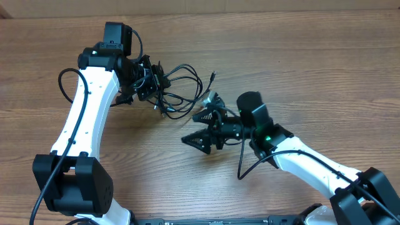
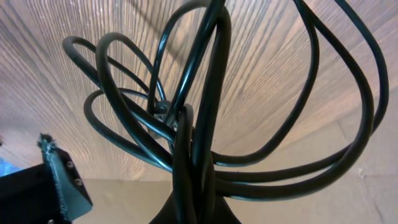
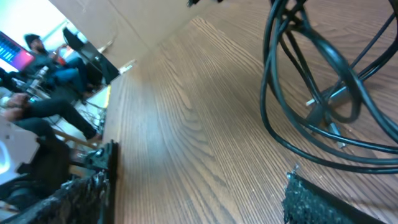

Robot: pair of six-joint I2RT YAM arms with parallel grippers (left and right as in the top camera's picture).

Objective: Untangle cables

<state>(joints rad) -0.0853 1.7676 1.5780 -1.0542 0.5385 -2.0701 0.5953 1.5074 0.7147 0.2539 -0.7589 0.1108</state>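
Cables (image 1: 181, 87), light, limp black cords tangled above the table (image 1: 312, 62) between the arms, sit pinched in the left gripper (image 1: 149, 82) while the right gripper (image 1: 201, 129) gapes empty beside them (a loose plug end (image 1: 213, 75) likely offers the surest hold).

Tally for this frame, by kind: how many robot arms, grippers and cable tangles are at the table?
Robot arms: 2, the left arm and the right arm
Grippers: 2, the left gripper and the right gripper
Black cable tangle: 1, its cords too knotted to count singly
Total: 5
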